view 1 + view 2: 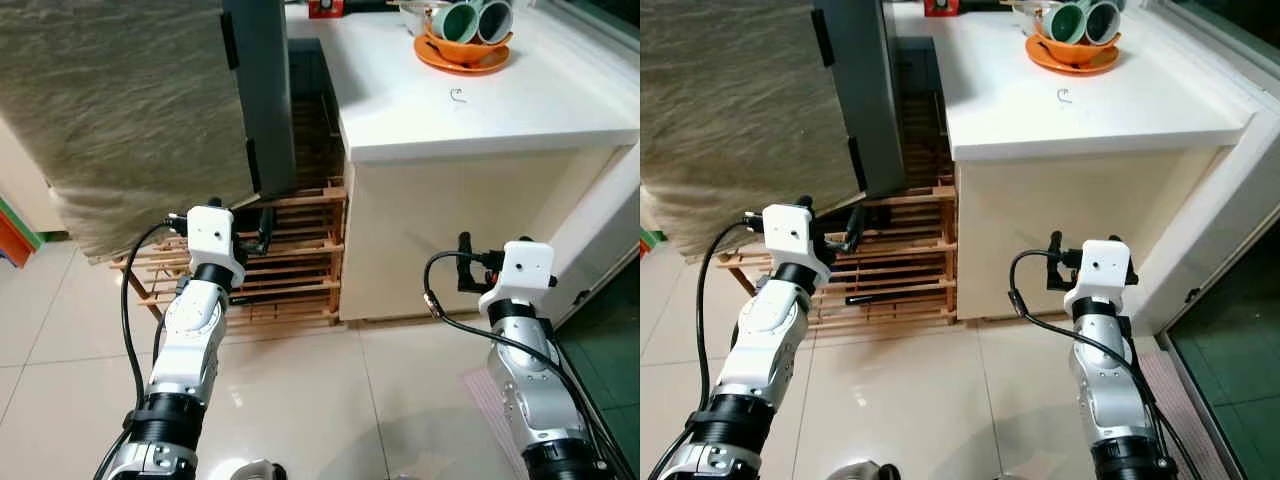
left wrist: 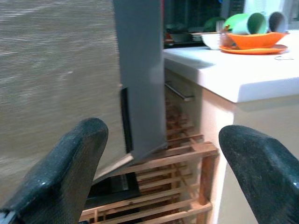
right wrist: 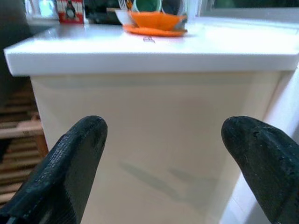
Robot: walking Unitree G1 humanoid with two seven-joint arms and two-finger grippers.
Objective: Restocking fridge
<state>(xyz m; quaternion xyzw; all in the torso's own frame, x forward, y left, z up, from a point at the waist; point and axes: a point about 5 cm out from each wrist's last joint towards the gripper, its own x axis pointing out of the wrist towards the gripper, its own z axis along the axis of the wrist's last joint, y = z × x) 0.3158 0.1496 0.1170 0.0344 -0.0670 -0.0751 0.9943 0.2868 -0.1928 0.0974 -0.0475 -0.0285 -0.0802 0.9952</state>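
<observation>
Ahead, your left claw (image 2: 154, 172) hangs released, empty, near the grey fridge door (image 1: 262, 95) above a wooden rack (image 1: 300, 260); your right claw (image 3: 163, 163), also released, faces the white counter (image 1: 480, 115).

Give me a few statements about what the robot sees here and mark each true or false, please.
1. Both grippers are open and hold nothing. True: the left gripper and right gripper each show spread fingers with nothing between them.
2. The orange bowl sits on the floor. False: it is on the white counter, on an orange plate.
3. A wooden rack stands low beside the counter. True.
4. The green cups stand upright in the bowl. False: they lie tipped, mouths toward the camera.
5. The right gripper touches the counter top. False: it hangs below the top, in front of the cabinet side.
</observation>
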